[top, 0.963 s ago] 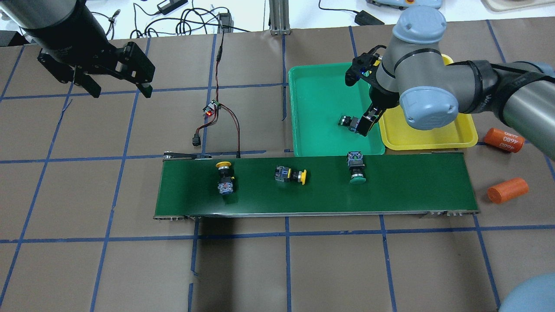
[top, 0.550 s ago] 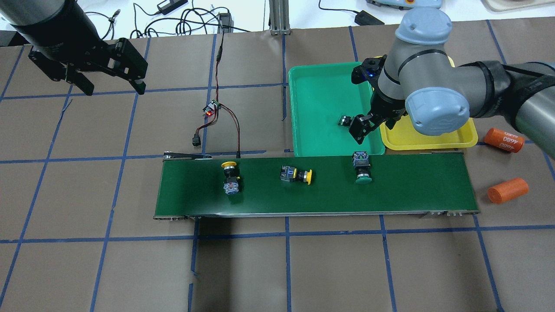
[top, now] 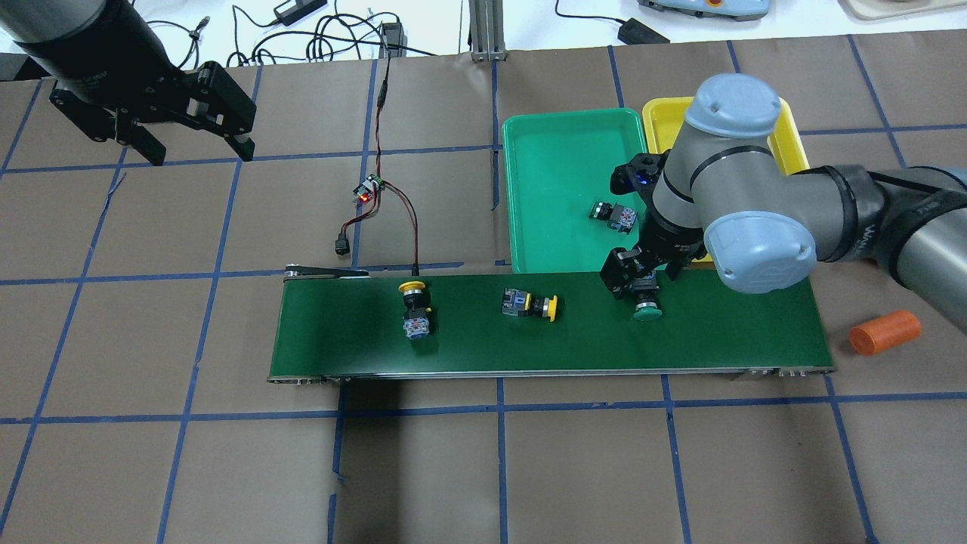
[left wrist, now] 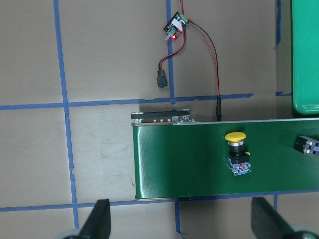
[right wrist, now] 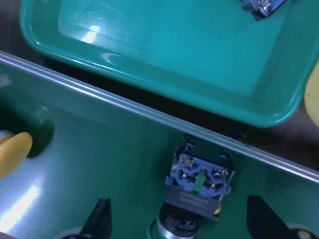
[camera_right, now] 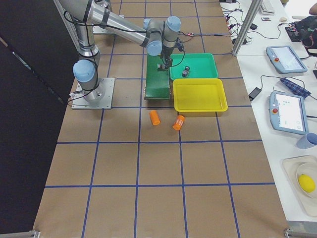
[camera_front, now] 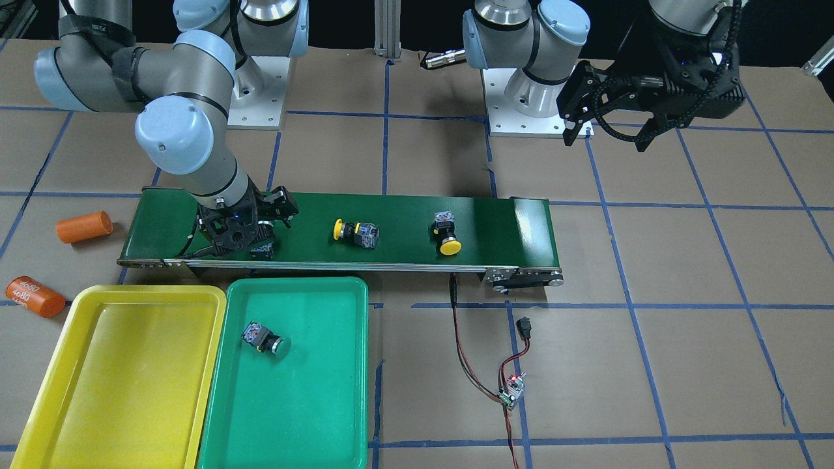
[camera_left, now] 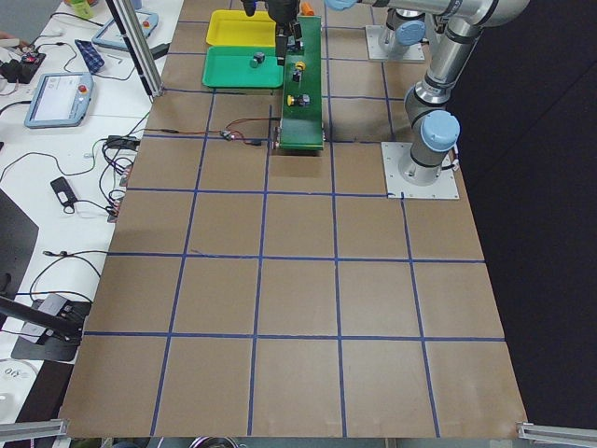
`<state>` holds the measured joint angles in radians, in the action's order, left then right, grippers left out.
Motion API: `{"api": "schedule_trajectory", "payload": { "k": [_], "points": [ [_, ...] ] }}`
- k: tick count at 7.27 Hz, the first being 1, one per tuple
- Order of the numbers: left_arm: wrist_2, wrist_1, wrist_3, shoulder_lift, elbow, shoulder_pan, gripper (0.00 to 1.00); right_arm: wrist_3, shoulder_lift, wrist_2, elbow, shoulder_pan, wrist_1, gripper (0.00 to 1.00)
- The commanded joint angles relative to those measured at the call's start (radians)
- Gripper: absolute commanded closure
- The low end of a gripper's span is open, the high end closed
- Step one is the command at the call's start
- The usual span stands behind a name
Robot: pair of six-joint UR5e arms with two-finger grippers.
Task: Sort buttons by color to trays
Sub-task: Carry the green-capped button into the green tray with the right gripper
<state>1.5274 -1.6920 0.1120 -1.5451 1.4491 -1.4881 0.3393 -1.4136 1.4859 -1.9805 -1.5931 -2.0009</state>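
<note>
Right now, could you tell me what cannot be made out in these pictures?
Overhead: the right arm covers most of the yellow tray and the whole labelled orange cylinder.
Front-facing: the right gripper hides the cap of the green button below it.
Right wrist: the bottom edge cuts off that cap; the top edge cuts the other green button in the green tray.
Exterior left: what lies on the conveyor belt is too small for detail.

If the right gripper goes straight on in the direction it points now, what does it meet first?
Most likely the green button, which lies on the conveyor belt directly in front of the open right gripper. How much gap remains is unclear.
</note>
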Motion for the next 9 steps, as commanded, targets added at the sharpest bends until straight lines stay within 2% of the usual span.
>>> {"api": "schedule_trajectory", "payload": {
  "k": [1, 3, 4, 6, 7, 9],
  "points": [
    [0.002, 0.0, 0.0, 0.005, 0.002, 0.0, 0.0, 0.012, -0.001, -0.003, -0.041, 0.002, -0.035, 0.23],
    [-0.001, -0.005, 0.0, 0.004, 0.001, 0.002, 0.0, 0.044, 0.004, 0.011, -0.034, 0.004, -0.042, 0.9],
    [-0.001, -0.029, -0.002, 0.003, -0.001, 0.005, 0.0, 0.04, 0.004, 0.014, -0.031, 0.004, -0.062, 1.0],
    [-0.001, -0.032, -0.002, 0.003, -0.001, 0.005, 0.0, 0.04, 0.002, 0.016, -0.003, 0.002, -0.082, 1.0],
    [-0.001, -0.032, -0.002, 0.003, -0.001, 0.005, 0.0, 0.04, 0.027, 0.014, 0.058, 0.001, -0.07, 1.0],
    [-0.003, -0.032, -0.002, 0.003, -0.001, 0.005, 0.0, 0.128, 0.193, 0.004, 0.283, -0.025, -0.062, 0.98]
  ]
}}
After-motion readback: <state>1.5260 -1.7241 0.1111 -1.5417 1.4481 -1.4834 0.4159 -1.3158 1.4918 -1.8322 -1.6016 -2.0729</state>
